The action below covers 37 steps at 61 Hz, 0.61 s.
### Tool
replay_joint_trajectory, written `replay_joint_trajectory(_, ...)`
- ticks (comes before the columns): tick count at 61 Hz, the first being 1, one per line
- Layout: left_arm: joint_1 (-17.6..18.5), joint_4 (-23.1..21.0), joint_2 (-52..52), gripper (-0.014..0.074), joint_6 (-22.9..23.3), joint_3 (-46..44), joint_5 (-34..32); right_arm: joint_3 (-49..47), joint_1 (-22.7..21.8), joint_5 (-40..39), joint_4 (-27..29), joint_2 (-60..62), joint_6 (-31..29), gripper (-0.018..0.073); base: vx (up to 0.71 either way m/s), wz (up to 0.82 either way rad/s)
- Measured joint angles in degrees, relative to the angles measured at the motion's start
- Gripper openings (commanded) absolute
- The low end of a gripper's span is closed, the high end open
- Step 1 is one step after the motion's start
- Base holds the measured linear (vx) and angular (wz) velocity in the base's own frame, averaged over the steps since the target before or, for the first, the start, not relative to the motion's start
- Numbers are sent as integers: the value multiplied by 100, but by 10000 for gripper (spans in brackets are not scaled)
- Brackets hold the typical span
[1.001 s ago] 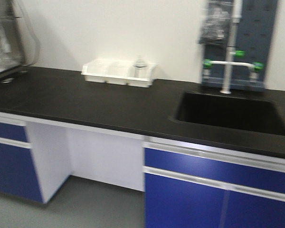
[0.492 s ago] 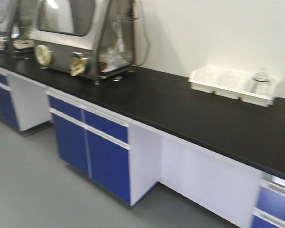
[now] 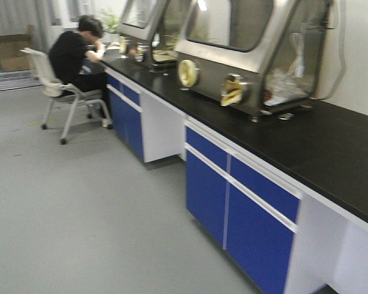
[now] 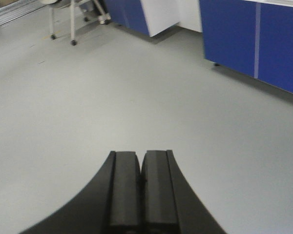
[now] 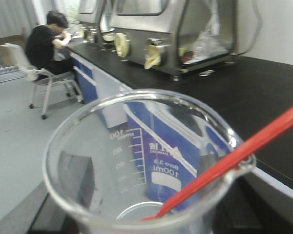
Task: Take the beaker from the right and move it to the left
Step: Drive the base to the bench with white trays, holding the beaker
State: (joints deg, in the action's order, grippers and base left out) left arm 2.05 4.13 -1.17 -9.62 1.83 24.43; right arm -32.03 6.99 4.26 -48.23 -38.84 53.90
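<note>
The small clear glass beaker (image 5: pixel 132 161), marked 100 ml, fills the right wrist view, with a thin red stirring stick (image 5: pixel 234 156) leaning out over its right rim. My right gripper (image 5: pixel 141 195) is shut on the beaker; its dark fingers (image 5: pixel 75 180) show through the glass on both sides. It holds the beaker in the air beside the black counter (image 5: pixel 249 92). My left gripper (image 4: pixel 140 161) is shut and empty, its pads pressed together above the grey floor. Neither gripper nor the beaker shows in the front view.
A long black counter (image 3: pixel 331 147) over blue cabinets (image 3: pixel 233 190) runs along the right wall. Steel glove boxes (image 3: pixel 245 55) stand on it. A person (image 3: pixel 73 55) sits on a wheeled chair (image 3: pixel 55 92) at the far left end. Open grey floor (image 3: pixel 80 208) lies left.
The front view has swung left along the counter. The sink and the white tray have gone out of view; the glove boxes and the seated person have come in.
</note>
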Motion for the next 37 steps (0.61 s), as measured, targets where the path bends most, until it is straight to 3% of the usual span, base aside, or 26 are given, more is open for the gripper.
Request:
replay_joint_trajectory(19, 0, 0, 0, -6, 0, 0, 0, 0, 0, 0, 0, 0, 0, -4, 37, 31)
replay_joint_trajectory(37, 0, 0, 0, -6, 0, 0, 0, 0, 0, 0, 0, 0, 0, -4, 42, -23)
